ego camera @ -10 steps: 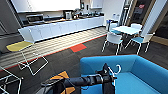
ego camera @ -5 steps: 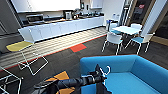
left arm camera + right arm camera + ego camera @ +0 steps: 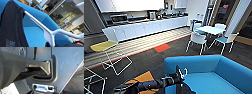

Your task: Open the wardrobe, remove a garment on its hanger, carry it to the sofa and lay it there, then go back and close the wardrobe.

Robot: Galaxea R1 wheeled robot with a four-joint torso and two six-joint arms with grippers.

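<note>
The bright blue sofa (image 3: 214, 75) takes up the lower right of the head view. My left arm reaches in from the lower left, and the left gripper (image 3: 179, 75) is shut on the white hanger (image 3: 184, 72) over the sofa's near left end. Below the gripper hangs the black garment (image 3: 184, 89). In the left wrist view the garment (image 3: 10, 28) drapes over the hanger (image 3: 48, 33), with the sofa's (image 3: 33, 36) blue seat and back close behind it. The wardrobe is out of view.
A white wire chair with a yellow seat (image 3: 104, 46) stands on the left. At the back right stands a white table (image 3: 211, 30) with white and teal chairs (image 3: 197, 40). A long white kitchen counter (image 3: 146, 27) runs along the far wall. Dark carpet lies between.
My left gripper, with the hanger and garment, has shifted slightly to the left toward the sofa's near end. The rest of the room looks the same.
</note>
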